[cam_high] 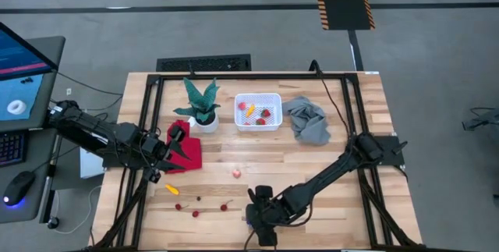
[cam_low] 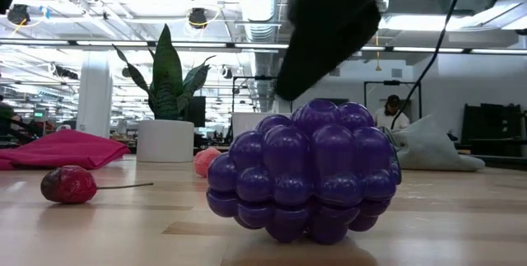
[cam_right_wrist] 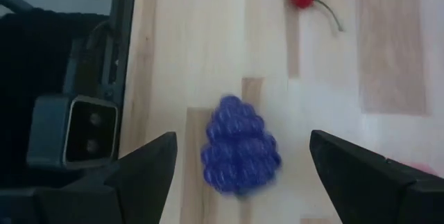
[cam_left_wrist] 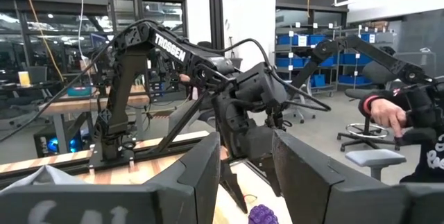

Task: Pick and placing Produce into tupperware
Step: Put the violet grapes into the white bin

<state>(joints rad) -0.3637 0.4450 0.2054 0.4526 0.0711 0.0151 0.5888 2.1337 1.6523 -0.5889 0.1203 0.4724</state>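
A purple grape bunch [cam_low: 305, 171] [cam_right_wrist: 239, 144] rests on the wooden table near its front edge. My right gripper [cam_right_wrist: 243, 158] [cam_high: 257, 217] hangs open just above it, slanting down, one finger on either side and neither touching; in the high view it hides the bunch. The white tupperware [cam_high: 257, 111] stands at the back centre with a few red and yellow pieces inside. A pink ball [cam_high: 236, 173], a yellow piece [cam_high: 171, 189] and dark red cherries [cam_high: 195, 213] lie loose on the table. My left gripper [cam_high: 181, 144] [cam_left_wrist: 246, 175] waits open over the red cloth [cam_high: 187, 152].
A potted plant [cam_high: 203, 105] stands left of the tupperware and a grey cloth [cam_high: 308, 121] lies to its right. A dark camera mount [cam_right_wrist: 83, 130] sits at the front edge beside the grape bunch. Black frame rails [cam_high: 148, 127] run along the table's sides.
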